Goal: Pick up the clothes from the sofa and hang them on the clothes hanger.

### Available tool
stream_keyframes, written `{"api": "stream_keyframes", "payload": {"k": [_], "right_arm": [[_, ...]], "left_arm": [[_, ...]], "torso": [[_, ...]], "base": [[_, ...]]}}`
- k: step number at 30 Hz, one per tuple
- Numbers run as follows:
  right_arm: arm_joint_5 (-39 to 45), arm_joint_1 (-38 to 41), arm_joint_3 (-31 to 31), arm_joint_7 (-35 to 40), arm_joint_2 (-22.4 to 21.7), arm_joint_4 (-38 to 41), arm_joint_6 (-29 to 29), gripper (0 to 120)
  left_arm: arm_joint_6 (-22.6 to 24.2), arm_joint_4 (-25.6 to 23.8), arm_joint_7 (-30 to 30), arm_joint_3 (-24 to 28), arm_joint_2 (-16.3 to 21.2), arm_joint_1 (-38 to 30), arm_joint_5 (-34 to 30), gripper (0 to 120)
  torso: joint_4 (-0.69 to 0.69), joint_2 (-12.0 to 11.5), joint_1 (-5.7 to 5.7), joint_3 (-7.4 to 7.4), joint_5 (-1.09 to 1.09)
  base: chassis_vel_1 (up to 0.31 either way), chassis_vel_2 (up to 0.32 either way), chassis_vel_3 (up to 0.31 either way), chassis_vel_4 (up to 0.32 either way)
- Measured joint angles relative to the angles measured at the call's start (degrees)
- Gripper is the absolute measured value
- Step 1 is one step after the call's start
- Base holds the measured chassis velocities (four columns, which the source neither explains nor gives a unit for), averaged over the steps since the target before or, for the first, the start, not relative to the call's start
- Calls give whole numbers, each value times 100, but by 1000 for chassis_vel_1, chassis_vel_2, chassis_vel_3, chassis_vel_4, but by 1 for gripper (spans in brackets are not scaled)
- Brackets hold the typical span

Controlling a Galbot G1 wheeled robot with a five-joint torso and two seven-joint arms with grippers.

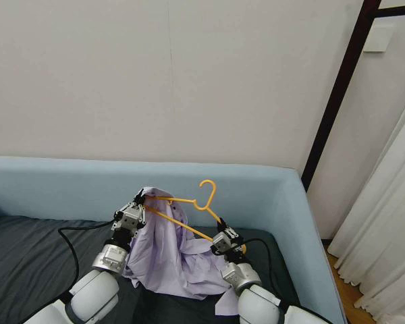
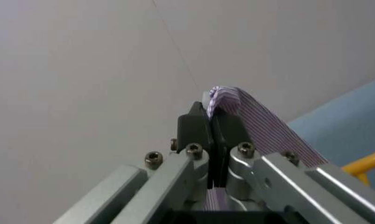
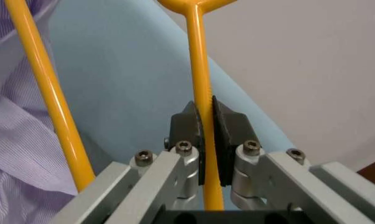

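A pale purple striped shirt (image 1: 169, 253) hangs in a bunch over the sofa seat. My left gripper (image 1: 140, 199) is shut on the shirt's upper edge, and the pinched cloth (image 2: 228, 100) pokes out above its fingers. A yellow hanger (image 1: 189, 216) slants across the shirt, its hook (image 1: 207, 194) pointing up and one end tucked into the fabric by the left gripper. My right gripper (image 1: 224, 237) is shut on the hanger's lower end. Its fingers clamp one yellow bar (image 3: 203, 112), and the second bar (image 3: 50, 102) runs beside the shirt (image 3: 13, 154).
The light blue sofa back (image 1: 67, 182) runs behind, with a dark grey seat cushion (image 1: 27, 250) below. A dark vertical post (image 1: 334, 101) and white curtain (image 1: 385, 229) stand at the right. The wall above is bare.
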Motion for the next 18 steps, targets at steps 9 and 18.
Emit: {"api": "stream_keyframes", "payload": {"k": [9, 18], "right_arm": [[-266, 3, 55, -90, -146, 175, 181, 4], [-360, 98, 11, -127, 141, 56, 724, 4]], "left_arm": [[31, -99, 17, 120, -57, 75, 19, 0], [-89, 296, 23, 414, -427, 134, 296, 0]], "torso": [[1, 0, 0, 0, 0], [1, 0, 0, 0, -1]], "base": [[0, 0, 0, 0], [0, 0, 0, 0]]}}
